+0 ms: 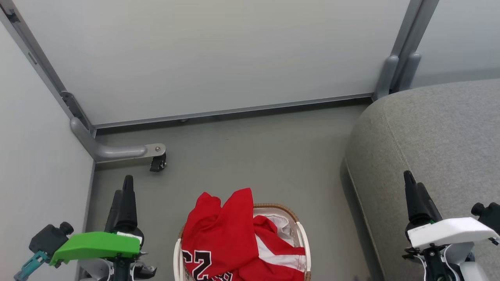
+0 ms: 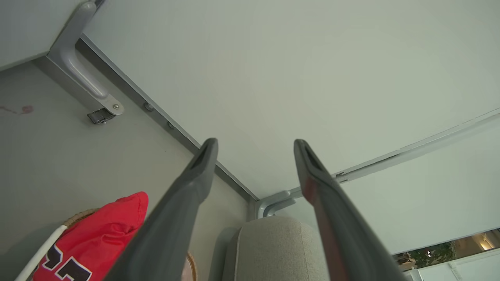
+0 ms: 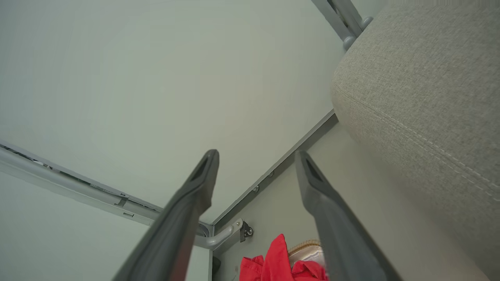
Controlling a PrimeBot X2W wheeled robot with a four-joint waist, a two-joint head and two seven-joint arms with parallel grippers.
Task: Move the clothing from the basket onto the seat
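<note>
The left end effector (image 1: 122, 186) hangs at lower left above the floor (image 1: 254, 156), beside a partition's caster wheel (image 1: 158, 163). Its fingers are spread apart with nothing between them. To its right, near but not touching, the clothing (image 1: 230, 234) is heaped in the basket (image 1: 302, 234), which stands on the floor. One red garment with black-and-white numerals drapes over the basket's left rim, and a white liner (image 1: 283, 222) shows behind the heap. Further right is the grey seat (image 1: 437, 132). The right end effector (image 1: 410, 187) shows against its front edge, fingers likewise apart and holding nothing, well apart from the clothing.
</note>
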